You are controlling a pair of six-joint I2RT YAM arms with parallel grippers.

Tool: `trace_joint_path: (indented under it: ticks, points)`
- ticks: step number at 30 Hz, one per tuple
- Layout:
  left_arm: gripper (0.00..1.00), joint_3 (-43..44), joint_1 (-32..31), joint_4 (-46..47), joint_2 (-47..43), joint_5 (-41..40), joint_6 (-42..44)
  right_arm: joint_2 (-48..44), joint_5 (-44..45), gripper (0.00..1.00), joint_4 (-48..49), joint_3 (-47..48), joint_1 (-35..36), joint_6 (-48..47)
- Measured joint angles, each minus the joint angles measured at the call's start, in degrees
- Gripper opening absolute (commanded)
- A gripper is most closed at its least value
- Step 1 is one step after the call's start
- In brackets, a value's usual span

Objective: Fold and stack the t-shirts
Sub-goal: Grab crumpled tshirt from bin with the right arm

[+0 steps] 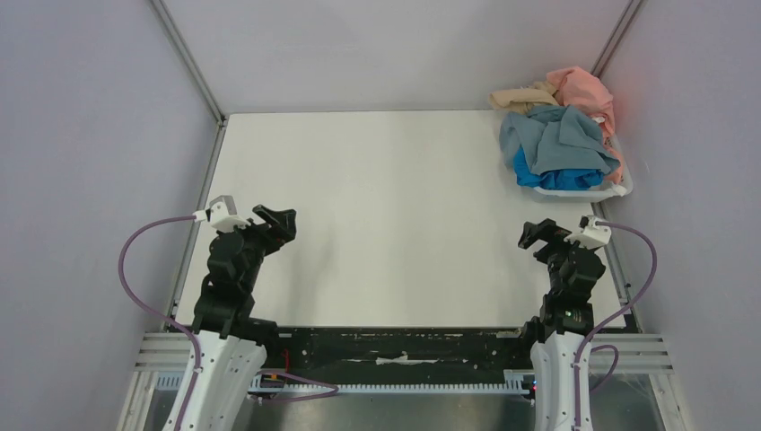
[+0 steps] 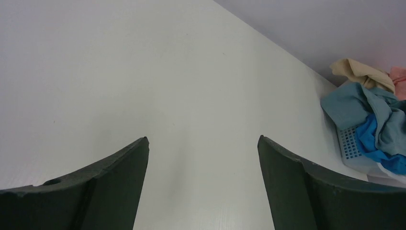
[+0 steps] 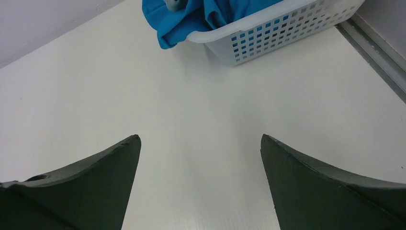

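The t-shirts lie crumpled in a heap in a white plastic basket (image 1: 625, 182) at the table's far right corner: a salmon-pink one (image 1: 585, 90) on top at the back, a beige one (image 1: 520, 97), a grey-blue one (image 1: 558, 136) and a bright blue one (image 1: 561, 178) at the front. The heap also shows in the left wrist view (image 2: 378, 120); the bright blue shirt (image 3: 191, 17) shows in the right wrist view. My left gripper (image 1: 276, 218) is open and empty at the near left. My right gripper (image 1: 536, 235) is open and empty at the near right, below the basket.
The white table (image 1: 386, 206) is enclosed by grey walls on three sides. A metal rail (image 3: 378, 52) runs along the right edge beside the basket (image 3: 282, 28). The arm bases and purple cables sit at the near edge.
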Motion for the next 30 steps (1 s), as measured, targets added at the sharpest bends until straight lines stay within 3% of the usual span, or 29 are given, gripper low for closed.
trace_joint_path:
  ticks: [8, 12, 20, 30]
  points:
    - [0.9, 0.0, 0.0, 0.0, 0.0, 0.0, 0.0, 2.3, -0.9, 0.98, 4.9, 0.8, 0.0, -0.2]
    - [0.9, -0.1, 0.0, 0.2, 0.0, -0.1, 0.0, 14.4, -1.1, 0.98, 6.9, 9.8, 0.0, -1.5]
    - [0.9, -0.8, 0.0, 0.9, 0.0, -0.7, 0.0, 49.4, -1.4, 0.98, 9.4, 44.2, 0.0, -9.4]
    - [0.9, -2.7, 0.0, 5.7, 3.5, -0.4, 0.1, 89.0, 8.5, 0.98, 4.3, 88.6, 0.0, -24.9]
